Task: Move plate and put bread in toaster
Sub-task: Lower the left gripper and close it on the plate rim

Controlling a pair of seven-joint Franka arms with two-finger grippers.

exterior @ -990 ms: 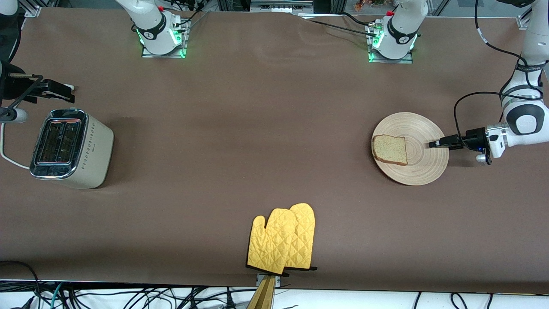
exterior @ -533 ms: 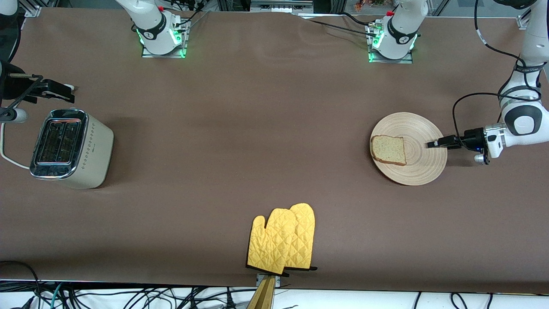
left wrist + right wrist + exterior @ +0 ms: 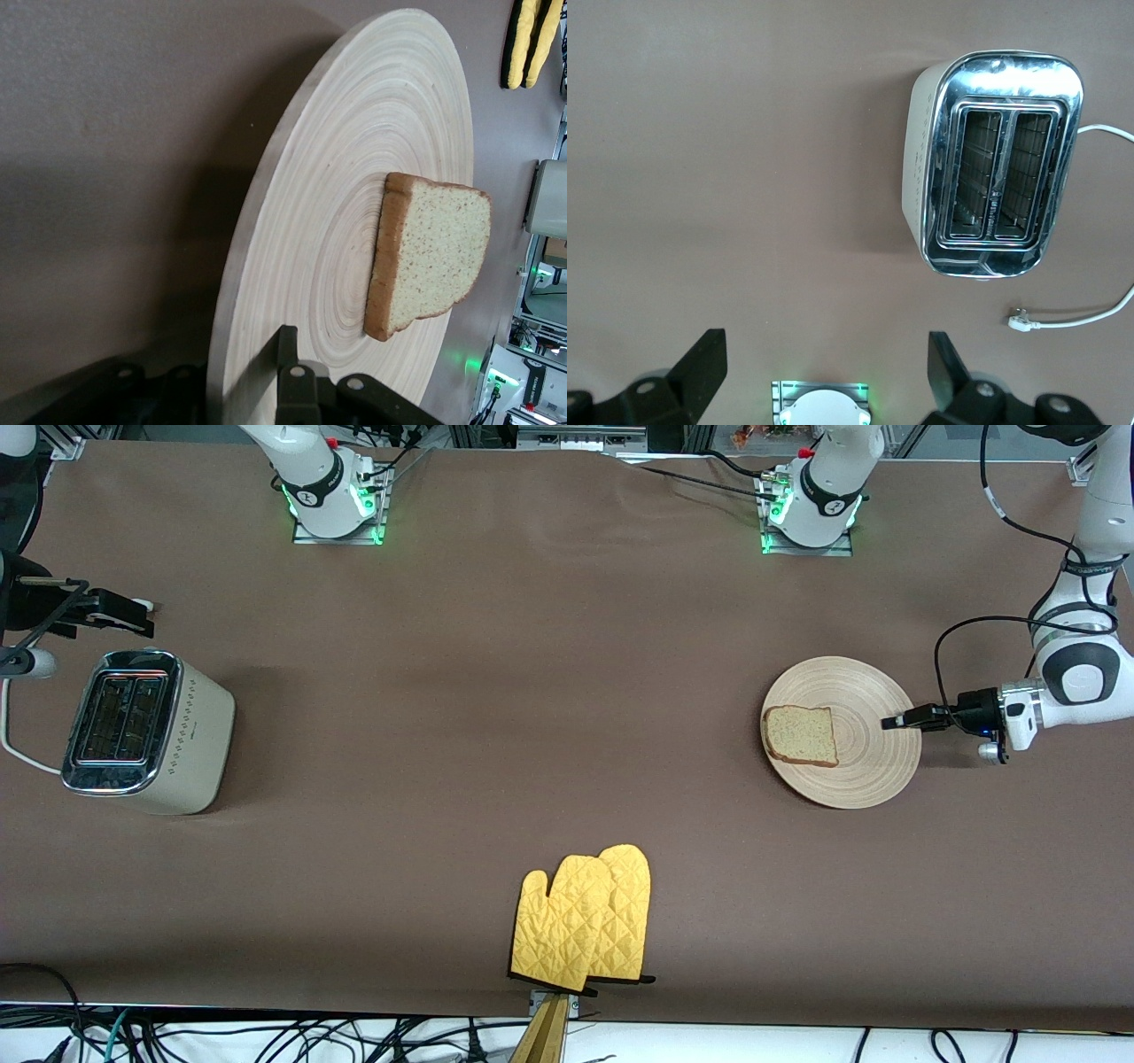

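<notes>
The wooden plate (image 3: 864, 779) lies toward the left arm's end of the table, with the bread (image 3: 802, 735) flat on the part of it toward the right arm's end. My left gripper (image 3: 893, 723) is shut on the plate's rim, at the edge away from the bread. In the left wrist view one finger (image 3: 286, 345) presses on top of the plate (image 3: 372, 133), short of the bread (image 3: 434, 257); the other finger is hidden under the rim. The toaster (image 3: 142, 731) stands at the right arm's end, slots up. My right gripper (image 3: 124, 613) waits open in the air beside the toaster (image 3: 992, 177), with nothing in it (image 3: 826, 363).
A pair of yellow oven mitts (image 3: 585, 921) lies at the table's edge nearest the front camera. The toaster's white cord (image 3: 1081, 314) trails loose on the table, unplugged. The arm bases (image 3: 332, 496) (image 3: 811, 505) stand along the edge farthest from the front camera.
My left gripper has closed onto the plate's rim, and the plate with the bread has slid a little toward the right arm's end. The right arm has not moved.
</notes>
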